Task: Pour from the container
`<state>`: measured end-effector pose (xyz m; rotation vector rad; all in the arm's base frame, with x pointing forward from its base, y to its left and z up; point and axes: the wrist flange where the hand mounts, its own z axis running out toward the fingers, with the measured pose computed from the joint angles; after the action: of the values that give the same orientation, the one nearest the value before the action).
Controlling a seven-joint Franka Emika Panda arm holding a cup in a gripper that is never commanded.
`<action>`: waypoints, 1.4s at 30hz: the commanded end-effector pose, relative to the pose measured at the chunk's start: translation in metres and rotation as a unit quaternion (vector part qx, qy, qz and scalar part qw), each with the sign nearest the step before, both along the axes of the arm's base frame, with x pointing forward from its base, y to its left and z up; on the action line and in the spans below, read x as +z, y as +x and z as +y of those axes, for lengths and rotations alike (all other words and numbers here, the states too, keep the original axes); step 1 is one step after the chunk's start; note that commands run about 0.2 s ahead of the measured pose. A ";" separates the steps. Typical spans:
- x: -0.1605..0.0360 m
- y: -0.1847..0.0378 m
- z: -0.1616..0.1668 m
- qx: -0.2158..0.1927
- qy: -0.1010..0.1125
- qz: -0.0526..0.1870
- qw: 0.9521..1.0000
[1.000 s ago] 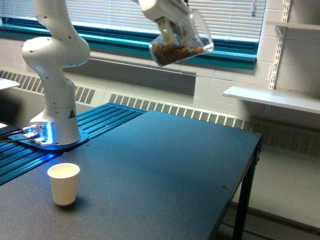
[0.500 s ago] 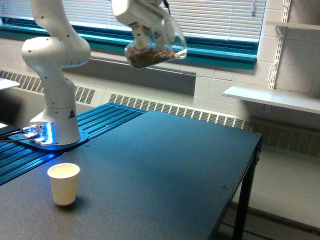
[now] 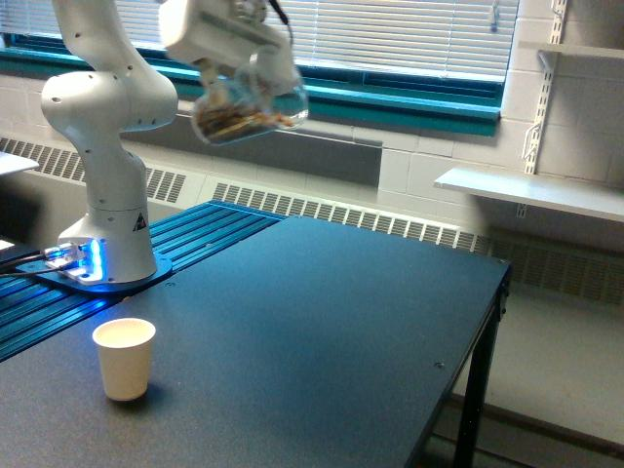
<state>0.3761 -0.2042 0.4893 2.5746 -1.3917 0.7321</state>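
The white arm's tool (image 3: 237,76) gripped the clear, rounded plastic container (image 3: 251,102) high above the dark rectangular desk (image 3: 322,322). The container was tilted, with brown material lying along its lower side. A small white paper cup (image 3: 124,358) stood upright on the desk near the front edge, well below the container and toward the exterior view's left of it.
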 end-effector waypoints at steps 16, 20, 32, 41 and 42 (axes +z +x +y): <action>-0.036 -0.087 -0.023 -0.059 0.044 -0.015 0.997; -0.042 -0.094 -0.015 -0.055 0.055 -0.026 0.997; -0.087 -0.095 -0.016 -0.059 0.083 0.007 0.995; -0.104 -0.091 -0.025 -0.065 0.092 0.019 0.993; -0.106 -0.091 -0.026 -0.066 0.092 0.021 0.993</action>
<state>0.2803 -0.2276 0.3856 2.5831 -1.6685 0.5415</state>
